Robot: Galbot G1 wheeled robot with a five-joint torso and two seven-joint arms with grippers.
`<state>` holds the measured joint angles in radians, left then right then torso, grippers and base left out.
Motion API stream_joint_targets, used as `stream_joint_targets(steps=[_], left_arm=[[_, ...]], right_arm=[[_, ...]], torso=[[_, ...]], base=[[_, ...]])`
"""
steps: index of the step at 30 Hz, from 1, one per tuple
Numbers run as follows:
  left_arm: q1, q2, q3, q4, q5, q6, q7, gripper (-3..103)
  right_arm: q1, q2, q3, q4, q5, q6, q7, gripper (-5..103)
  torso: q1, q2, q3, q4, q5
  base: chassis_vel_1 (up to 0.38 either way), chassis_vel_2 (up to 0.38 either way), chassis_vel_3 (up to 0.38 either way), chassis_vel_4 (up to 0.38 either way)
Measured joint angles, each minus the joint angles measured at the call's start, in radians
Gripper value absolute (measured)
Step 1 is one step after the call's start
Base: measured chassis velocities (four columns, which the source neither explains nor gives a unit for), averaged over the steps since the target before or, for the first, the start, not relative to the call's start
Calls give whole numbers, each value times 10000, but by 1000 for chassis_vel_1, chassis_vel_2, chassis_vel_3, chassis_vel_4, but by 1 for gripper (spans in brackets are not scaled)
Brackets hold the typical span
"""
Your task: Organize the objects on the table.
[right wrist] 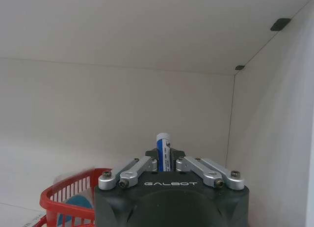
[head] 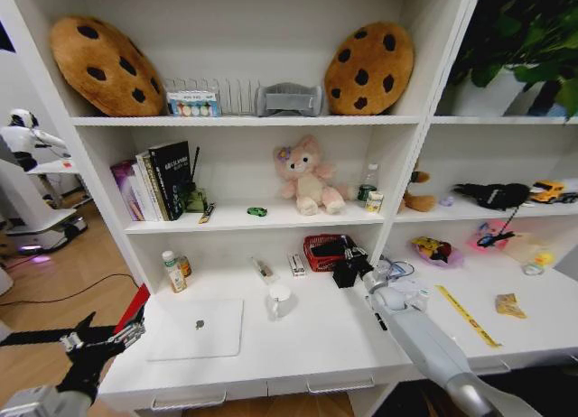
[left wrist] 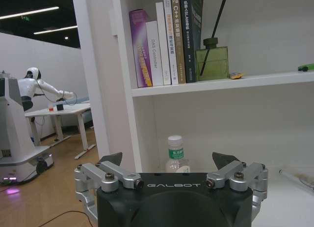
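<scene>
The white table (head: 316, 345) carries a silver laptop (head: 199, 328) at 7 o'clock. The right gripper (right wrist: 164, 158), closed on a blue-and-white tube (right wrist: 163, 151), is above the red basket (head: 327, 252) at 12 o'clock. The left gripper (left wrist: 169, 163) hangs wide open and empty past the table's 9 o'clock edge.

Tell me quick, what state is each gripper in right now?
Left gripper: open, holding nothing, above table height, off the desk's left end.
Right gripper: shut on a blue-and-white tube, beside the red basket.

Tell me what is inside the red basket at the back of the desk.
The red basket holds something dark in the head view and something blue behind its wall in the right wrist view. The right gripper, clamping a blue-and-white tube, covers the basket's right side.
</scene>
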<state>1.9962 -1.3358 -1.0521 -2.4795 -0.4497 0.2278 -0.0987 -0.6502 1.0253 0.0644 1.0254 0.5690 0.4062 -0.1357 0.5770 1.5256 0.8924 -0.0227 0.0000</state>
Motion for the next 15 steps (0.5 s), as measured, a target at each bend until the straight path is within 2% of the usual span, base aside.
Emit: stream_joint_targets(steps=[2, 7, 9, 11, 12, 14, 15], left_arm=[[0, 0, 0, 0, 1, 0, 0, 100], [0, 0, 0, 0, 0, 0, 0, 100], [0, 0, 0, 0, 0, 0, 0, 100], [0, 0, 0, 0, 1, 0, 1, 100], [0, 0, 0, 1, 1, 0, 0, 100], [0, 0, 0, 0, 0, 0, 1, 100], [0, 0, 0, 0, 0, 0, 1, 100]], right_arm=[[4, 27, 0, -22, -30, 21, -47, 8], [-133, 8, 31, 30, -90, 14, -157, 16], [-325, -28, 112, 191, -106, -9, -161, 27], [-410, -58, 155, 283, -105, -37, -161, 27], [-482, -105, 202, 389, -100, -66, -157, 39], [-625, -223, 324, 648, -57, -142, -146, 50], [-625, -223, 324, 648, -57, -142, -146, 50]], torso=[[0, 1, 0, 0, 0], [-1, 1, -1, -1, 0], [-1, 1, 0, 0, 0], [-1, 1, -1, 0, 1], [-2, 1, 0, 0, 1], [-2, 2, -1, 0, 0], [-2, 2, -1, 0, 0]], base=[[0, 0, 0, 0], [0, 0, 0, 0], [0, 0, 0, 0], [0, 0, 0, 0], [0, 0, 0, 0], [0, 0, 0, 0], [0, 0, 0, 0]])
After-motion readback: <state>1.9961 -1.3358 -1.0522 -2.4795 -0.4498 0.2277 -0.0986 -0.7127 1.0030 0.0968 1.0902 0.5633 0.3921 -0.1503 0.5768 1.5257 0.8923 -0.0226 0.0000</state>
